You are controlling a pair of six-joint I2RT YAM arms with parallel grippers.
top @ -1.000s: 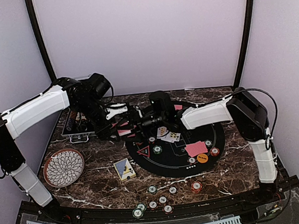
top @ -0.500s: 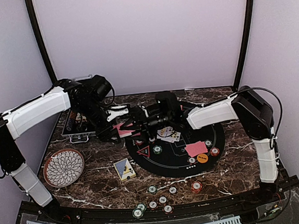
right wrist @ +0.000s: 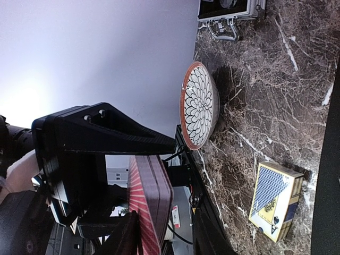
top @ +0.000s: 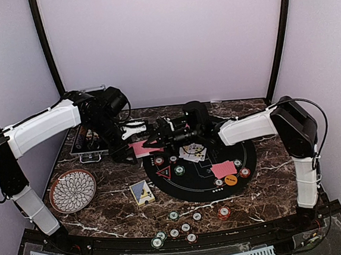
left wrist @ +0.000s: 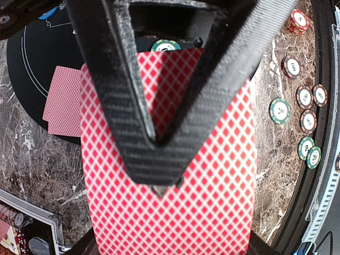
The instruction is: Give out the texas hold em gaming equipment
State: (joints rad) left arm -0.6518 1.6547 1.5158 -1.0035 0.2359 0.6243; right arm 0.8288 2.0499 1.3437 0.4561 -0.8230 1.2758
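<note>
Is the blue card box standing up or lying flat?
Lying flat. The box rests on its broad side on the table, patterned face up; the right wrist view shows its thin edge.

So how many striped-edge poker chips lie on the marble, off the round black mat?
8. Three in a row nearest the mat: green chip, middle chip, red chip. A cluster of five, lower in the top view. Red may be stacked.
</note>
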